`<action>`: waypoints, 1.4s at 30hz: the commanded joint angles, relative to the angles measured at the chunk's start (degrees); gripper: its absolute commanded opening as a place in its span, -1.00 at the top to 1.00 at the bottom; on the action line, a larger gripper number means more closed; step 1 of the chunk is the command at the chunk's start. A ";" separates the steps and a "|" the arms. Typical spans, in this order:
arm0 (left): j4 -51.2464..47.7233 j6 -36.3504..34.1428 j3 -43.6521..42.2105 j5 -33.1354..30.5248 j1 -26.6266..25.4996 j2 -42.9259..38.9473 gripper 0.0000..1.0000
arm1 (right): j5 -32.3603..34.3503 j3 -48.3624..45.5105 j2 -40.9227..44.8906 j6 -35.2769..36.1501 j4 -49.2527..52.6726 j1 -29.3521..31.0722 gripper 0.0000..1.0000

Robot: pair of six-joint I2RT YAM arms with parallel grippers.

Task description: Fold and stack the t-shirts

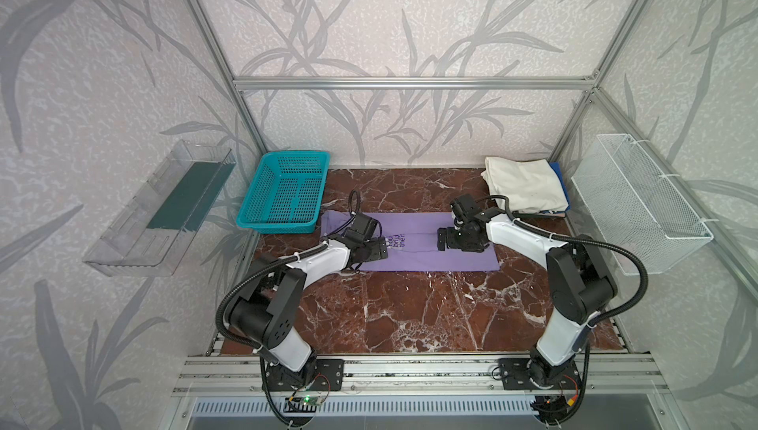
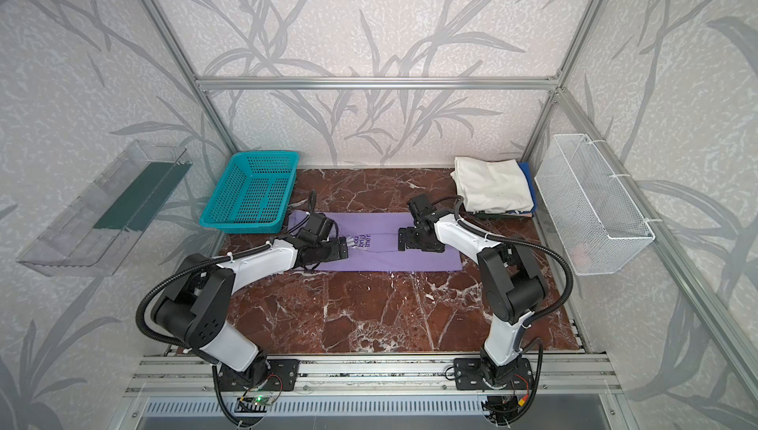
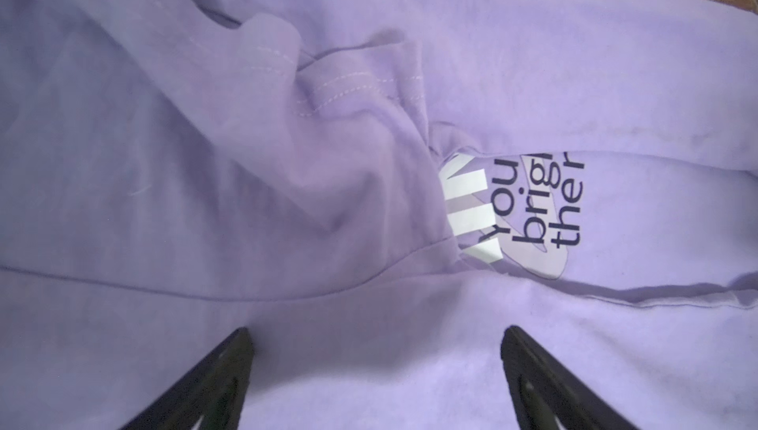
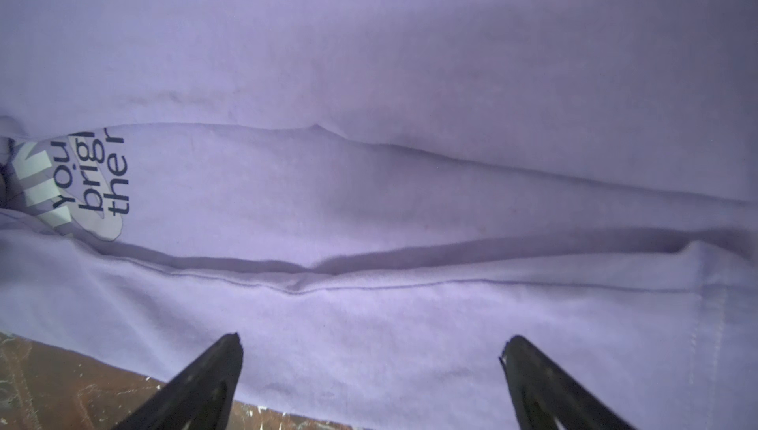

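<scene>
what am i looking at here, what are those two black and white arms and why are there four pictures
Two robot arms are bolted at the front of a marble-patterned table. Two pictures look down on the whole scene; the other two come from a camera on each arm's wrist. A lavender t-shirt with dark lettering lies folded into a long strip. The left pincer and right pincer are both open over it, holding nothing. At the back right, a folded cream t-shirt tops a pile showing a blue shirt edge. A teal basket sits back left.
</scene>
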State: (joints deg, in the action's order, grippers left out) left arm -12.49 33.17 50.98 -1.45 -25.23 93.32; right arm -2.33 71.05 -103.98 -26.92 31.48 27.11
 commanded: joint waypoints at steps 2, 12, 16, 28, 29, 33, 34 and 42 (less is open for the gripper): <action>-2.31 -0.07 2.66 -0.78 -0.11 1.89 -0.89 | 1.88 4.84 -4.05 1.88 2.99 0.28 -0.99; -4.91 -1.60 7.94 -3.65 -0.04 8.59 -0.90 | 2.03 12.05 -13.05 3.27 4.58 0.53 -0.81; -5.38 -1.70 10.61 -2.77 -0.05 13.02 -0.86 | 2.60 13.81 -16.15 4.03 5.26 0.57 -0.59; -9.73 -3.03 22.47 -1.05 1.06 24.22 -0.04 | 3.19 13.61 -17.66 4.83 7.06 0.55 0.63; -11.36 -4.09 25.16 -1.01 1.32 25.89 -0.04 | 1.51 12.50 -17.04 4.62 6.42 0.60 0.63; -16.53 -8.45 35.95 -0.75 1.57 31.82 -0.05 | -2.80 8.12 -14.08 2.87 5.12 1.50 0.65; -17.94 -9.52 38.60 -0.74 1.62 33.28 -0.07 | -3.49 6.72 -13.23 2.32 4.50 1.87 0.65; -30.92 -17.43 64.32 -1.63 1.51 45.56 -0.08 | -9.22 -6.40 -5.68 -6.28 -2.76 6.54 0.69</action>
State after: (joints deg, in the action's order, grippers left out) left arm -34.44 20.64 108.88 -3.90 -23.57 134.69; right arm -6.70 69.58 -109.80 -28.38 27.49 31.18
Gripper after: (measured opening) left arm 0.541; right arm 0.157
